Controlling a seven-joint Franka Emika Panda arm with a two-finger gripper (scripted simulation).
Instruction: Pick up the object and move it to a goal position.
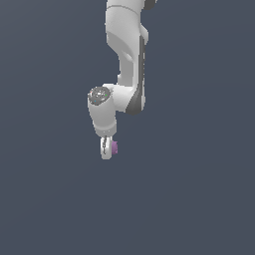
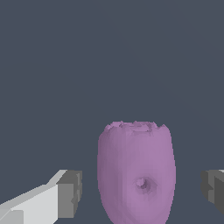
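Plain slate-grey floor everywhere. Your gripper (image 2: pixel 140 190) sits spread apart around the purple blob (image 2: pixel 136 175), pads clear at its 3 and 9 o'clock. Centre up, then squeeze gently before lifting.

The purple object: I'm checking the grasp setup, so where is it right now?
In the wrist view the purple object sits between the two finger pads, gaps both sides. In the exterior view it peeks out at the gripper tip's right.

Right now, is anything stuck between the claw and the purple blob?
No. In the wrist view the purple blob sits between the two grey pads of the open claw, with only bare gaps on each side.
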